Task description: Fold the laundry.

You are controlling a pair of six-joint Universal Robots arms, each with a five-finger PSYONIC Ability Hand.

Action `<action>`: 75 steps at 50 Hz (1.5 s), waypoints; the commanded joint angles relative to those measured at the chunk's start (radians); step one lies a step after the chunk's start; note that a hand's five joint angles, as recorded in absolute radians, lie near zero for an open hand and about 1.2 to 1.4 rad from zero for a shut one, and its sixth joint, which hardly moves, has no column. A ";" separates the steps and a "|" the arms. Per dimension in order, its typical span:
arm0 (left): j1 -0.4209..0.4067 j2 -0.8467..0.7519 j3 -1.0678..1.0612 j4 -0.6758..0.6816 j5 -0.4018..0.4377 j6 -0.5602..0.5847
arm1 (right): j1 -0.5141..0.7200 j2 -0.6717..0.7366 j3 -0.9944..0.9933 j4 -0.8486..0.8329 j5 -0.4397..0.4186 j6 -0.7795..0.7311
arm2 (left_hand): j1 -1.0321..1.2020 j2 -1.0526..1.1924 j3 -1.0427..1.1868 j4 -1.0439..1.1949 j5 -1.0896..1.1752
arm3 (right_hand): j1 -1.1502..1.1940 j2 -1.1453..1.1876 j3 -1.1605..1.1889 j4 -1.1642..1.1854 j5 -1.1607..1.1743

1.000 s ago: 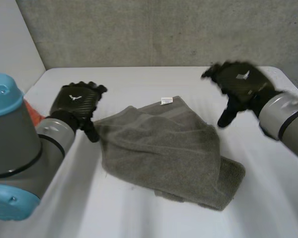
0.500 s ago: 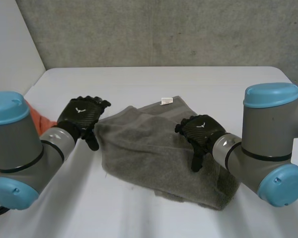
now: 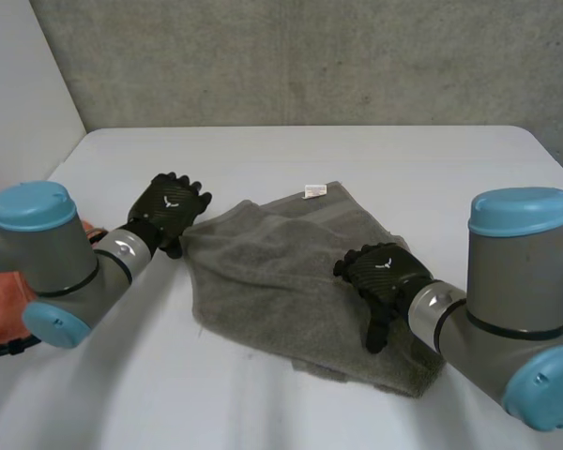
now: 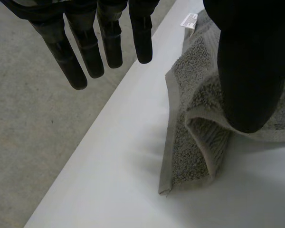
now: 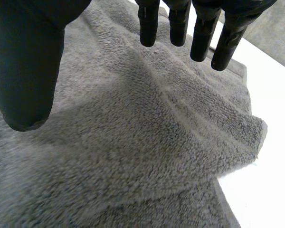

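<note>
Left hand (image 3: 172, 204) beside towel (image 3: 281, 272) edge; right hand (image 3: 380, 272) perhaps touching its middle.

Table (image 3: 291, 155): white, smooth top with rounded far corners; it lies under the left hand (image 3: 172, 208) and the right hand (image 3: 380, 272).
Back wall (image 3: 310, 56): rough grey concrete, mottled, rising just past the table's far edge, beyond both hands' fingertips.
Side wall (image 3: 19, 84): plain white panel, on the left hand's outer side.
Light: soft, even across the tabletop.
</note>
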 commanded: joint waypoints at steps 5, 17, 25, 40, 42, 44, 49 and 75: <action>0.009 -0.076 0.069 -0.025 0.013 -0.003 | -0.001 -0.085 0.123 -0.004 0.003 0.003 | 0.204 0.200 0.200 0.198 0.195 | 0.022 0.000 0.006 -0.013 -0.022; 0.009 -0.099 0.097 -0.040 0.011 -0.005 | 0.001 -0.123 0.241 -0.094 0.000 0.003 | 1.012 1.007 1.007 1.005 1.002 | 0.051 0.029 0.035 0.016 0.008; 0.008 -0.078 0.071 -0.043 0.005 -0.008 | 0.012 -0.071 0.241 -0.153 0.015 -0.002 | 1.012 1.007 1.007 1.005 1.002 | 0.458 0.436 0.441 0.422 0.414; 0.000 0.341 -0.091 -0.145 -0.003 -0.068 | -0.118 -0.224 0.151 -0.174 0.057 -0.091 | 1.012 1.007 1.007 1.005 1.002 | 1.201 1.179 1.185 1.166 1.157; -0.003 0.442 -0.106 -0.178 -0.003 -0.112 | -0.145 -0.286 0.105 -0.145 0.052 -0.114 | 1.012 1.007 1.007 1.005 1.002 | 1.201 1.179 1.185 1.166 1.157; -0.002 0.519 -0.117 -0.198 -0.004 -0.149 | -0.154 -0.324 0.062 -0.125 0.044 -0.120 | 1.012 1.007 1.007 1.005 1.002 | 1.201 1.179 1.185 1.166 1.157; 0.000 0.750 -0.126 -0.226 -0.004 -0.310 | -0.160 -0.369 -0.143 -0.052 -0.003 -0.121 | 1.012 1.007 1.007 1.005 1.002 | 1.201 1.179 1.185 1.166 1.157; -0.146 0.463 -0.150 -0.254 -0.249 -0.405 | -0.146 0.263 -0.774 0.215 -0.008 -0.118 | 1.012 1.007 1.007 1.005 1.002 | -0.021 -0.043 -0.037 -0.056 -0.064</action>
